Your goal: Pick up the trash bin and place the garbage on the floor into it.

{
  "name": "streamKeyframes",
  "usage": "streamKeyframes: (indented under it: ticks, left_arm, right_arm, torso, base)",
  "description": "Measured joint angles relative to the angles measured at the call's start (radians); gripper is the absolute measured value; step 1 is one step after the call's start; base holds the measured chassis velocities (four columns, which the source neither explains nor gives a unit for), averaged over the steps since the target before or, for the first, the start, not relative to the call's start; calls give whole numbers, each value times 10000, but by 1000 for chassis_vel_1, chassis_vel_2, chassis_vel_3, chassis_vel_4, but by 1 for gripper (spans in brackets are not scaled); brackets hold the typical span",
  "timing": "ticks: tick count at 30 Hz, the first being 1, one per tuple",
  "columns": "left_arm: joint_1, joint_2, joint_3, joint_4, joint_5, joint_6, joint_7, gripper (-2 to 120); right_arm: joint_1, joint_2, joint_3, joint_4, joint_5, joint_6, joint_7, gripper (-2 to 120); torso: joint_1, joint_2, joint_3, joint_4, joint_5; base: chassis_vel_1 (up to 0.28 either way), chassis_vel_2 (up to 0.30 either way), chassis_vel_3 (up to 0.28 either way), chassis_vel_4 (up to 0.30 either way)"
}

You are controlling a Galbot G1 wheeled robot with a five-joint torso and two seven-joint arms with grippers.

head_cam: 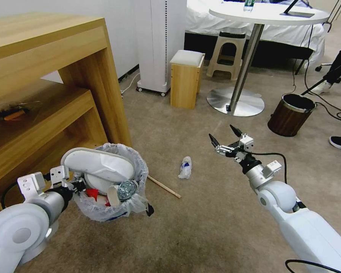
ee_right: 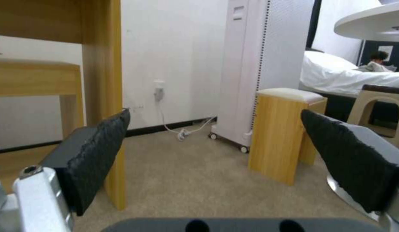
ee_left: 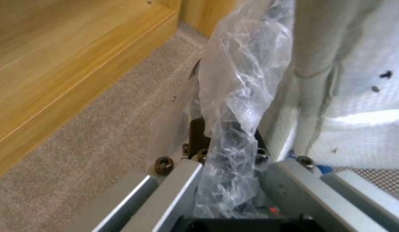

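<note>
Bag plastic hides most of the left claw (head_cam: 75, 184), which pinches the bin (head_cam: 113, 206) rim beside the desk (head_cam: 45, 76), slippers (head_cam: 98, 165) and cups heaped inside, while the right claw (head_cam: 225, 137) hangs wide open, empty, above the floor (head_cam: 216, 212) beyond a bottle (head_cam: 185, 167) and stick (head_cam: 164, 186).

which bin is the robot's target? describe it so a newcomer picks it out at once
Start at the big wooden desk on the robot's left; at the foot of its leg, on the floor, sits the trash bin, its rim gripped by the left gripper. Unlike the brown wood-grain bin near the round table, it has a crinkly white bag liner and a white slipper on top.
</note>
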Motion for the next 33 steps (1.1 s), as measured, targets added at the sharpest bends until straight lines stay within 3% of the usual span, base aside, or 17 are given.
streamKeyframes:
  ticks: [18, 24, 33]
  left_arm:
    - [-270, 53, 130, 238, -40, 0, 127, 0]
    - [-332, 3, 243, 295, -43, 0, 158, 0]
    - [-356, 4, 244, 312, -44, 0, 190, 0]
  right_arm:
    - [195, 107, -265, -373, -32, 187, -184, 100]
    - [210, 174, -322, -488, -8, 221, -234, 100]
    - [244, 261, -439, -674, -58, 168, -351, 100]
  torso:
    - [-1, 0, 0, 6, -6]
    - [0, 0, 0, -4, 3]
    - [-1, -1, 0, 1, 1]
  base:
    - [73, 72, -72, -68]
    - [9, 7, 1, 0]
    - [0, 0, 0, 0]
